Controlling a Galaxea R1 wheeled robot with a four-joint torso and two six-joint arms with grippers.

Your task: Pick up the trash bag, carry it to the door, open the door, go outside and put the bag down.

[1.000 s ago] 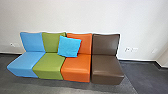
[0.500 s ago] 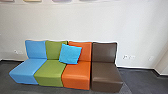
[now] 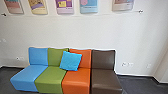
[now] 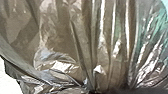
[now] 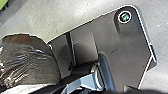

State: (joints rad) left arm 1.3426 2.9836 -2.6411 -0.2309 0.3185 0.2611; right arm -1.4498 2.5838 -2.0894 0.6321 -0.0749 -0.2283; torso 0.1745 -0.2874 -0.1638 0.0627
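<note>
The dark, shiny, translucent trash bag (image 4: 75,32) spreads broadly across the left wrist view. Its folds draw together at my left gripper (image 4: 100,91), which is shut on the gathered plastic. In the right wrist view the rounded, wrinkled trash bag (image 5: 27,57) hangs beside the robot's dark base plate, above grey floor. How my right gripper stands cannot be made out.
A row of seats, blue (image 3: 27,75), green, orange and brown (image 3: 103,77), stands against a white wall (image 3: 75,30). A light-blue cushion (image 3: 71,60) leans on it. Posters (image 3: 88,6) hang above. Dark floor (image 3: 137,85) lies at the right.
The head camera's view has tilted upward, so the seats sit lower in it and the posters have come into sight. The seats and cushion keep their places.
</note>
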